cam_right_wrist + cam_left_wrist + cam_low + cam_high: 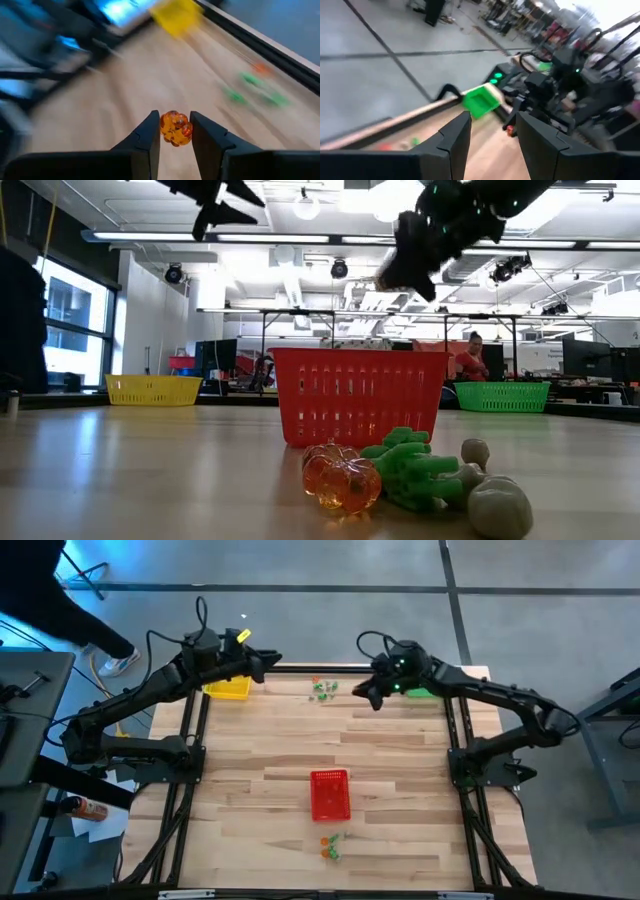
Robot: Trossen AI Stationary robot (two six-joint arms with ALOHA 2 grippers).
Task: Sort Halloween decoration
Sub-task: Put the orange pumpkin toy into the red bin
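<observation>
Orange pumpkin trinket (175, 128) in right hand (174, 131), no legible text.

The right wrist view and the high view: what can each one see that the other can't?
Only the right wrist view shows the orange pumpkin trinket clamped in the right gripper. Only the high view shows the red basket in the middle of the table, the trinkets near the table's front edge, and the left gripper near the yellow basket. Both show the yellow basket and the blurry green and orange trinkets at the far edge.
</observation>
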